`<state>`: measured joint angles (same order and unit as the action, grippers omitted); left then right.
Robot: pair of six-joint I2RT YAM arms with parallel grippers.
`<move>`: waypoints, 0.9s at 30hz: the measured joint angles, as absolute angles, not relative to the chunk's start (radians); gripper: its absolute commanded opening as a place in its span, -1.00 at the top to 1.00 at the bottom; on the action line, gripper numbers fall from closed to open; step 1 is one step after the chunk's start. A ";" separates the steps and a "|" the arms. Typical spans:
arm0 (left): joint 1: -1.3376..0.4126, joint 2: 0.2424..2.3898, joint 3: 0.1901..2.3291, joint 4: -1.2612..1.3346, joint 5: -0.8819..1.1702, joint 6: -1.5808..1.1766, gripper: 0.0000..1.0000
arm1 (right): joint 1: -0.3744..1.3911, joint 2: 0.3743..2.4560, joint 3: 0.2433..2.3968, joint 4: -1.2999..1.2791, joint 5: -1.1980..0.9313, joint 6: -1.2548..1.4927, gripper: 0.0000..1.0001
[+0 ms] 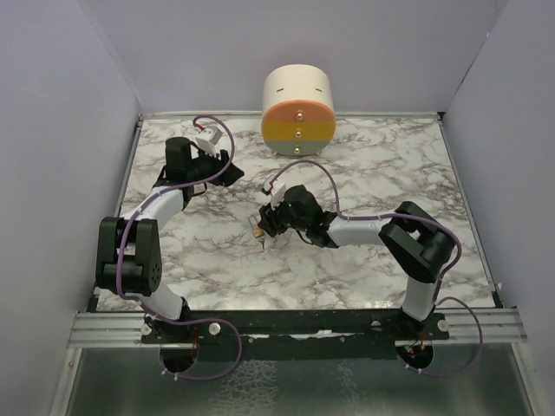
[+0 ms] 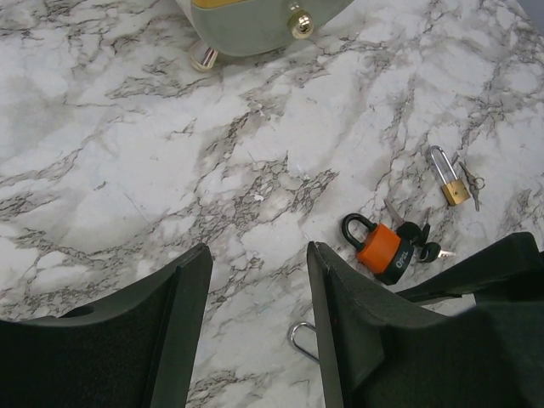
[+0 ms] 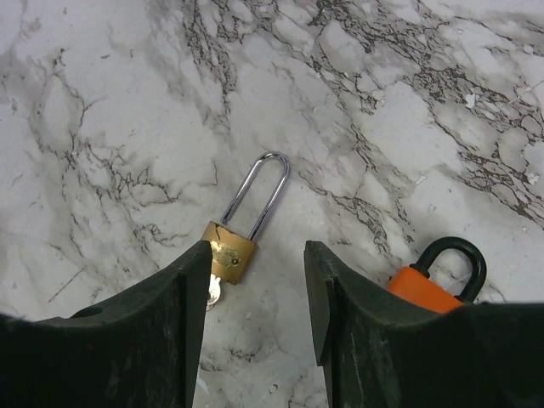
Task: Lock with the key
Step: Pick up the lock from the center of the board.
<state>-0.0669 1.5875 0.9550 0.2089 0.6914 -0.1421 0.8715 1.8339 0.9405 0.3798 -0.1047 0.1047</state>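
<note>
The key bunch (image 2: pixel 421 242), black-headed with short silvery blades, lies on the marble beside an orange padlock (image 2: pixel 382 248) in the left wrist view; it is hidden in the other views. My left gripper (image 2: pixel 255 255) is open and empty above bare marble, well left of the keys, somewhat left of the table (image 1: pixel 232 172) centre. My right gripper (image 3: pixel 255 246) is open and empty, low over the table centre (image 1: pixel 264 227). A brass long-shackle padlock (image 3: pixel 229 248) lies at its left fingertip with a small silvery key (image 3: pixel 212 293) at its base. The orange padlock (image 3: pixel 429 285) lies beside its right finger.
A round cream, orange and yellow container (image 1: pixel 297 108) with brass knobs stands at the back centre. Another brass padlock (image 2: pixel 452 185) lies beyond the orange one. A bare shackle (image 2: pixel 302 340) peeks from under my left gripper's right finger. Grey walls enclose the table.
</note>
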 measured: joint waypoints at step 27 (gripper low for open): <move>-0.007 1.588 0.928 0.254 0.710 -0.166 -0.06 | 0.871 2.026 1.103 0.349 -0.075 0.100 0.21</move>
